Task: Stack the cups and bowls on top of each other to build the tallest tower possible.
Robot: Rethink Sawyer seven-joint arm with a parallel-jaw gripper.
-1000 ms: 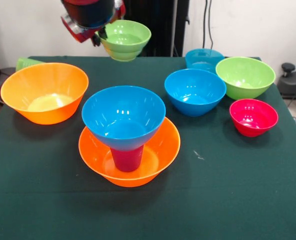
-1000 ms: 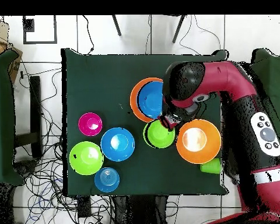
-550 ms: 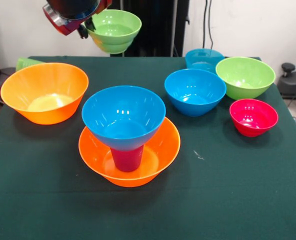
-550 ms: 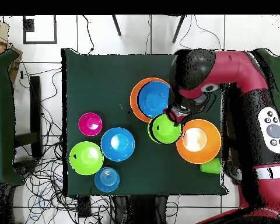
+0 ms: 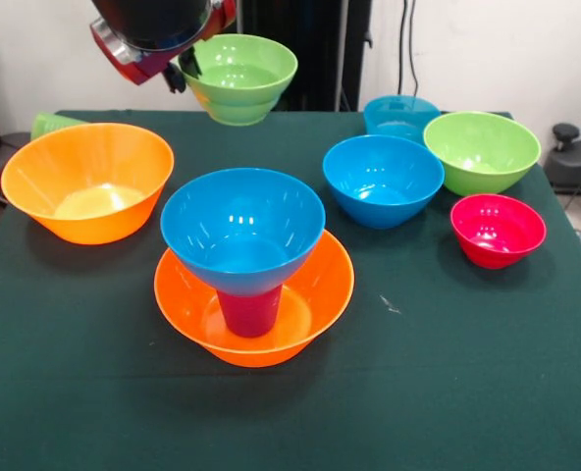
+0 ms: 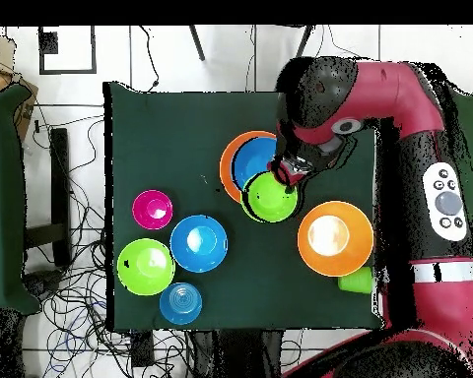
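Front view, upper left of the frame: the end effector [image 5: 184, 67] grips the rim of a lime green bowl [image 5: 239, 77], which hangs upright in the air above the green-covered counter [image 5: 438, 373]. Centre of the frame: the tower [image 5: 246, 270], made of an orange bowl [image 5: 315, 304] on the counter, a purple-magenta cup [image 5: 249, 310] standing inside it, and a blue bowl [image 5: 242, 228] seated on the cup. Left: a second orange bowl [image 5: 86, 180], with a light green cup [image 5: 51, 124] behind it. Right: a blue bowl [image 5: 383, 179], a teal-blue bowl [image 5: 399, 116], a second lime green bowl [image 5: 481, 149] and a red-pink bowl [image 5: 498, 229], all resting separately. Overhead view: the held bowl [image 6: 271, 196] overlaps the lower right edge of the tower [image 6: 242, 160].
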